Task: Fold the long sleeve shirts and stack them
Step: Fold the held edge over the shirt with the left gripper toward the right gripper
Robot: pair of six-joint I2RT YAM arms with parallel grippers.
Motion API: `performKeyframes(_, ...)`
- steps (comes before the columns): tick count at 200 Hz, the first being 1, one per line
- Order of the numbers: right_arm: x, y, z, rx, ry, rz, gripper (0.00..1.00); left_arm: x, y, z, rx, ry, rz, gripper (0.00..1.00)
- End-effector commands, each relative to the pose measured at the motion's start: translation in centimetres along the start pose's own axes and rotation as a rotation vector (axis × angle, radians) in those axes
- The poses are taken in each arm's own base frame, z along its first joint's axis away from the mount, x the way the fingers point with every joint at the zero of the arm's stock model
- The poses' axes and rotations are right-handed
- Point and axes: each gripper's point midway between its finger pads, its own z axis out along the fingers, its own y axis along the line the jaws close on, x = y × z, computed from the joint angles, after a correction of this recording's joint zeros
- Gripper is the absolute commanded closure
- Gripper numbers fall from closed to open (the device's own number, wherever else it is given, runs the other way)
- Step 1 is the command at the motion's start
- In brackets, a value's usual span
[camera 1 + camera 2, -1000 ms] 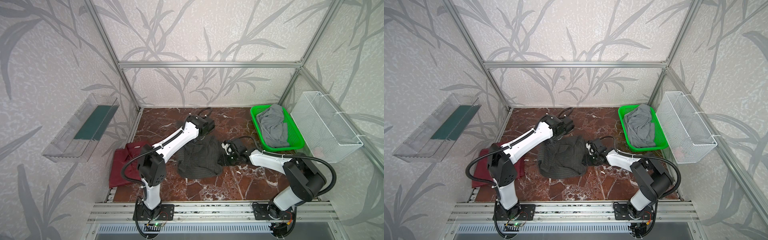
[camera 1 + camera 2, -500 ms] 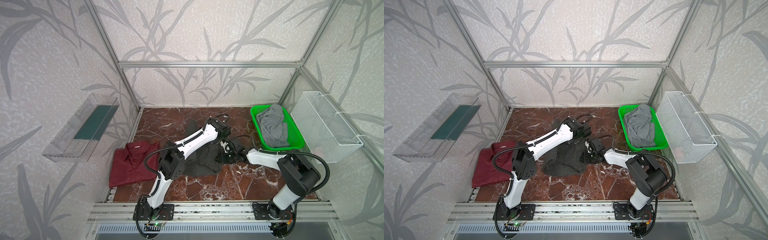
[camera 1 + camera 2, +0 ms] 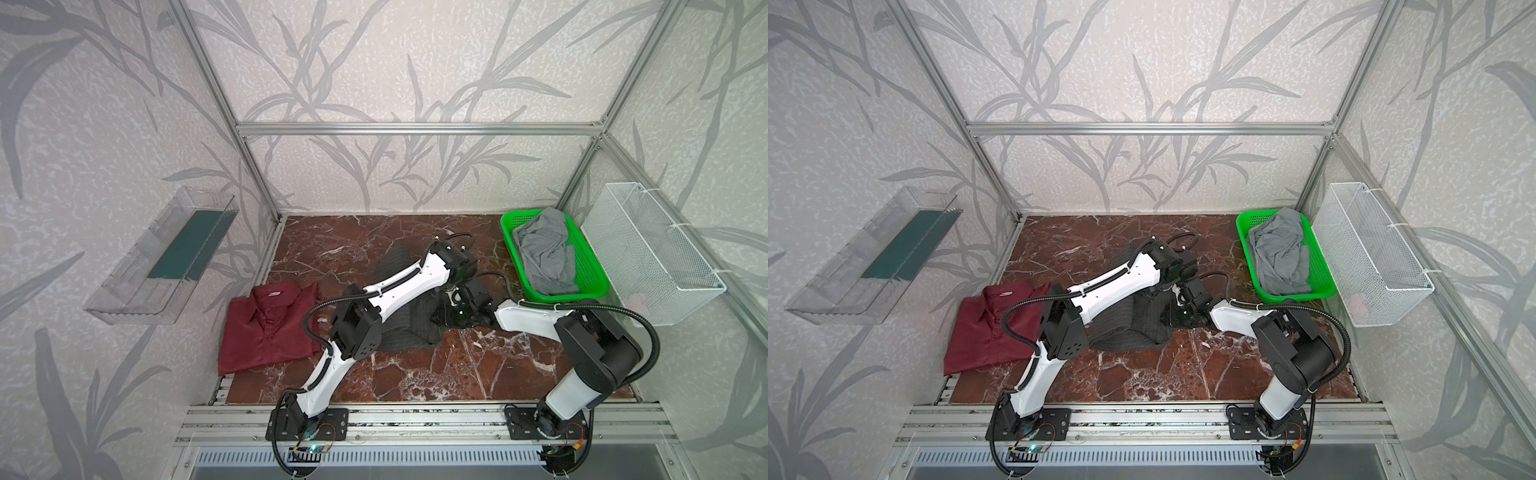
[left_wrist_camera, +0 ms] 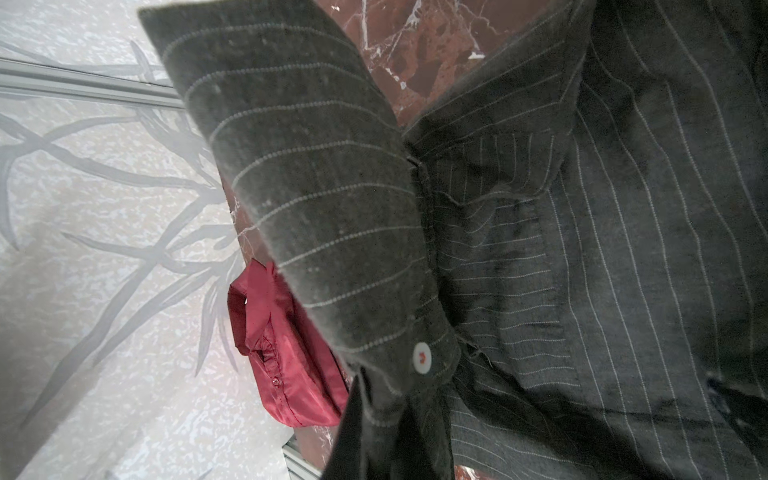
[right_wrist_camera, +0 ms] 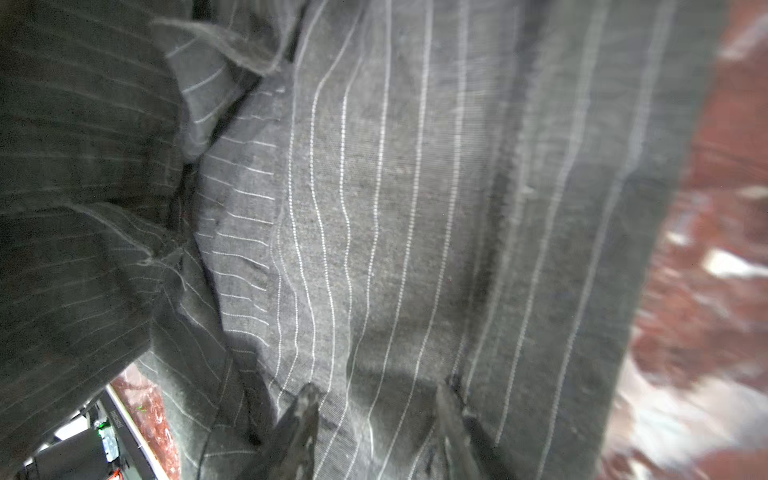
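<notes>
The charcoal pinstriped long sleeve shirt [image 3: 415, 330] [image 3: 1129, 328] lies crumpled mid-table, half under my left arm. My left gripper [image 3: 451, 286] [image 4: 388, 419] is shut on that shirt's sleeve at the cuff [image 4: 316, 199], beside its white button [image 4: 422, 358]. My right gripper [image 3: 446, 318] [image 5: 380, 415] stands open, both fingertips [image 5: 307, 411] resting on the pinstriped cloth [image 5: 374, 208] at the shirt's right edge, close to the left gripper. The folded maroon long sleeve shirt [image 3: 266, 324] [image 3: 988, 328] [image 4: 286, 353] lies at the table's left edge, away from both grippers.
A green basket [image 3: 590, 286] holding a light grey garment [image 3: 544, 253] sits at the back right. A white wire basket [image 3: 656, 257] hangs on the right wall, and a clear tray [image 3: 166, 257] on the left wall. Aluminium frame posts ring the marble table [image 3: 457, 365].
My left arm has swung to the right across the table, carrying the pinstriped sleeve over the shirt towards the right gripper and uncovering the maroon shirt. The right gripper has shifted only slightly.
</notes>
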Motion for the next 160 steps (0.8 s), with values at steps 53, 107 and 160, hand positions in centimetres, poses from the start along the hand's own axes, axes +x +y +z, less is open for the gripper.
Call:
performKeyframes(53, -2.8, 0.2, -6.3, -0.085, -0.303, 0.069, 0.52, 1.2, -1.7, 0.3, 0.039, 0.039, -0.01, 1.0)
performKeyframes(107, -2.4, -2.8, -9.7, 0.07, -0.381, 0.133, 0.52, 0.5, -4.0, -0.4, 0.075, 0.032, 0.007, 1.0)
performKeyframes(160, -1.3, -5.2, -11.5, 0.14, -0.449, 0.189, 0.52, -0.3, -7.1, -0.2, 0.145, 0.053, 0.013, 1.0)
